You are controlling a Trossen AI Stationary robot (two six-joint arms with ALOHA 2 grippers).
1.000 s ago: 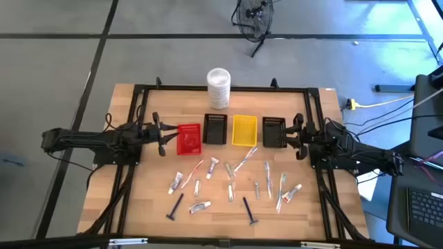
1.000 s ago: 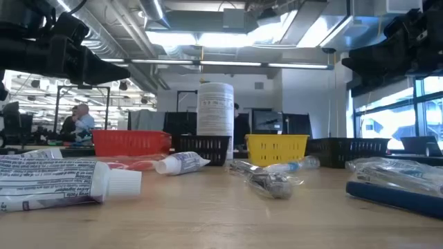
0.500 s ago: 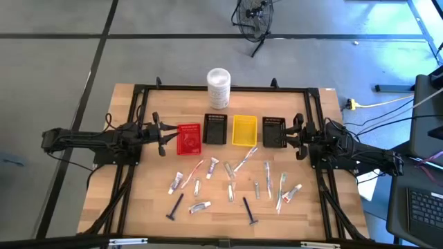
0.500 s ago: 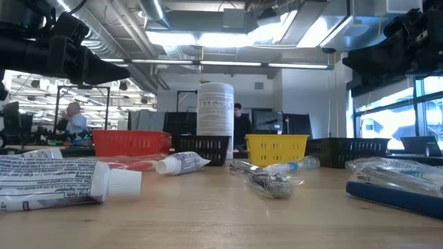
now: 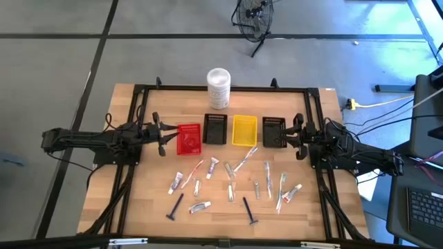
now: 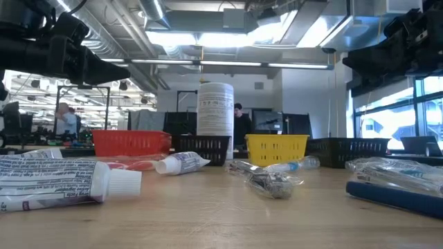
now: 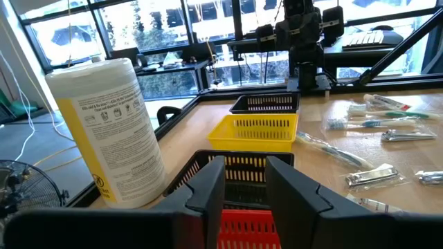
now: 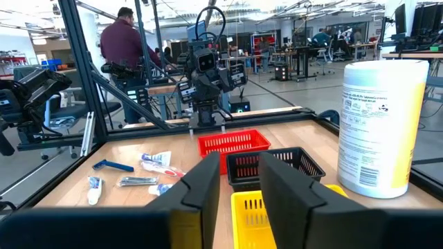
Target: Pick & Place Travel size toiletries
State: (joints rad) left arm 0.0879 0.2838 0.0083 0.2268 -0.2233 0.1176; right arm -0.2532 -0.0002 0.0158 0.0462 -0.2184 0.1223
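The travel size toiletries [image 5: 228,183] lie scattered flat on the near half of the wooden table: small white tubes [image 5: 176,182], slim toothbrushes [image 5: 245,159], dark razors [image 5: 250,211] and small silvery pieces [image 6: 270,181]. My left gripper [image 5: 163,138] waits level at the table's left, just left of the red basket [image 5: 189,138]. Its fingers [image 7: 208,187] stand open with nothing between them. My right gripper [image 5: 296,138] waits level at the table's right, beside the right black basket [image 5: 274,132]. It is open too, and its fingers [image 8: 204,183] hold nothing.
Red, black [image 5: 215,128], yellow [image 5: 244,130] and black baskets stand in a row across the table's middle. A tall white cylindrical container [image 5: 219,87] stands behind them at the far edge. A dark frame [image 5: 138,104] borders the table. People [image 8: 128,48] are in the room beyond.
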